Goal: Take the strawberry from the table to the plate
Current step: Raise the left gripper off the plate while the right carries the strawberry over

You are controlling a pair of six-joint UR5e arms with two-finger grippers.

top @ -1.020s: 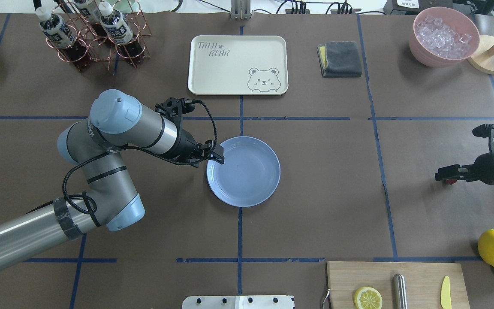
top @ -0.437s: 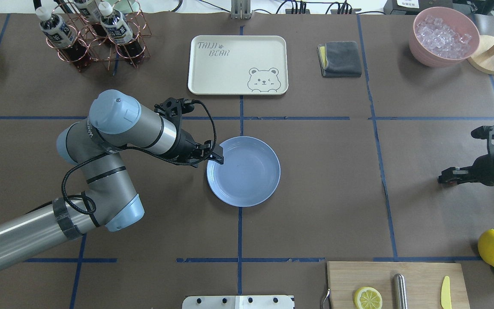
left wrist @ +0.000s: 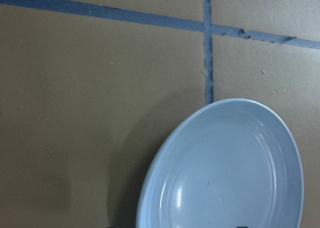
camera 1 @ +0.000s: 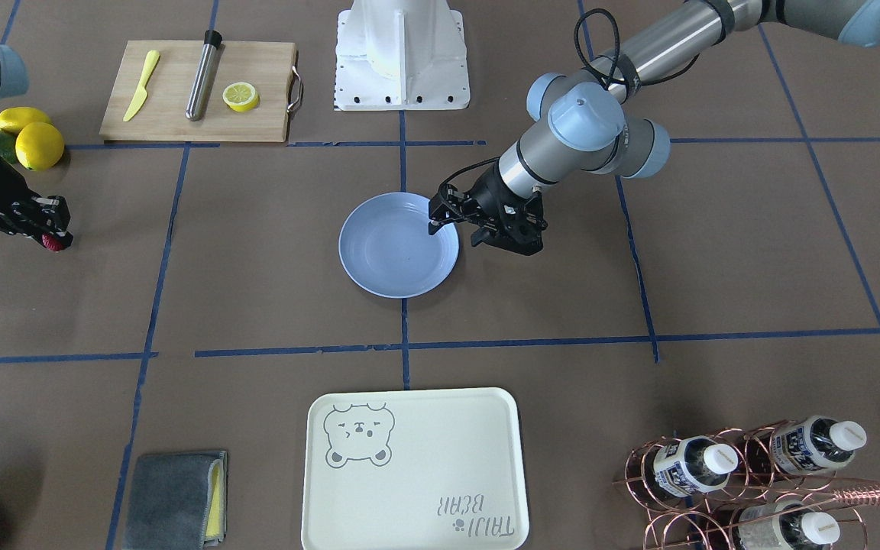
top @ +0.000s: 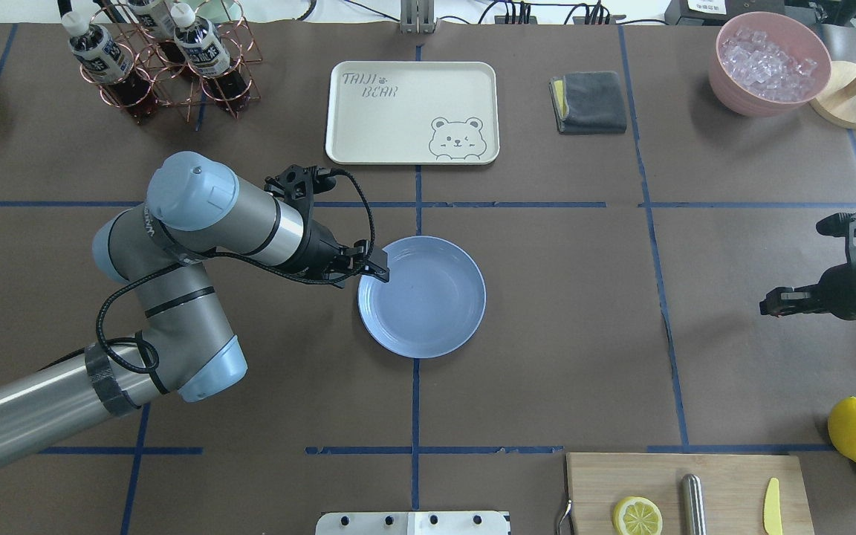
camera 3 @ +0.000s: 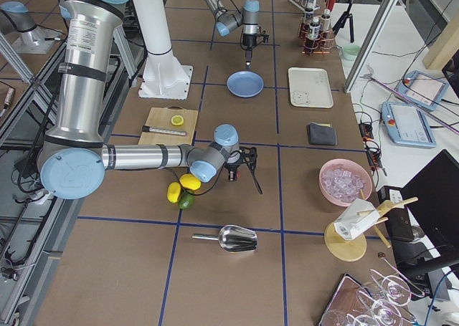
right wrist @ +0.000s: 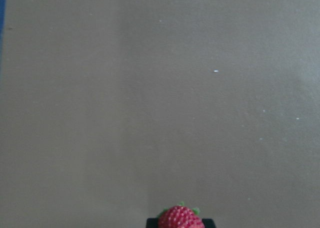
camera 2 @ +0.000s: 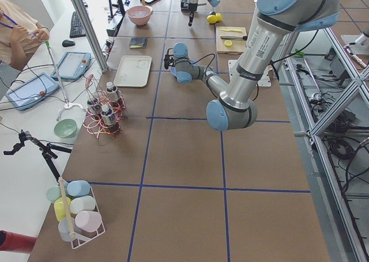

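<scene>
The right claw (camera 1: 53, 234) is gripping the strawberry (camera 1: 51, 242), its fingers pressing in on the small red berry at the very tip. From the far side of the room the berry is showing as a red dot under the black fingers, out near the end of the surface (camera 1: 272, 298) and not far from two lemons (camera 1: 30, 136). The camera on that wrist is giving the clearest look: the bumpy red strawberry (right wrist: 180, 219) with a bit of green is sitting at the bottom edge, with only plain brown paper beyond it. From above, the right claw (top: 770, 307) is hiding the berry almost completely.

The blue plate (top: 428, 312) is lying in the middle of the surface, well apart from the strawberry, and nothing is lying on it. The left claw (top: 379, 274) is hovering at the plate's rim; it is open. Its own wrist camera is showing part of the plate (left wrist: 230, 168) and a crossing of blue tape lines.
</scene>
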